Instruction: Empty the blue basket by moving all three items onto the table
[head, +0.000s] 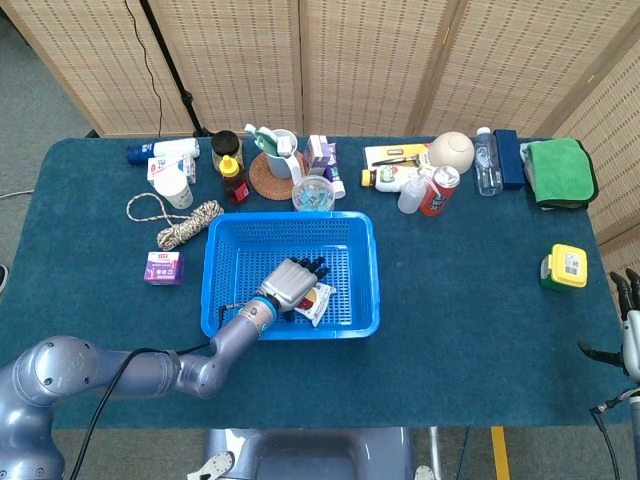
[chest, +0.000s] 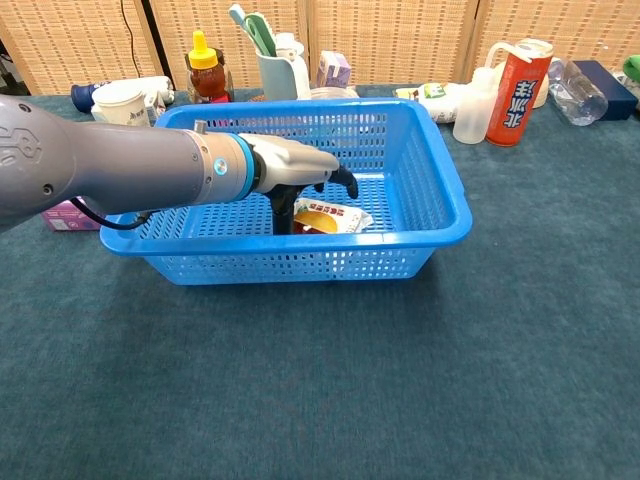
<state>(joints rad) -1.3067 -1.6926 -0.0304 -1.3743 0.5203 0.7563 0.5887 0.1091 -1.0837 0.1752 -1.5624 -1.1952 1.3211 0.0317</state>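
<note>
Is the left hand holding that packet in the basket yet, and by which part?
Cannot be told: the left hand is on the packet's left end, grip hidden.

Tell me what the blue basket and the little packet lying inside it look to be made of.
The blue perforated basket looks like moulded plastic: uniform colour, a regular grid of holes, and a smooth, slightly glossy rim. The small white-and-red snack packet seems to be thin printed plastic film or foil, judging by its crinkled, shiny surface. Which one, I cannot tell.
</note>
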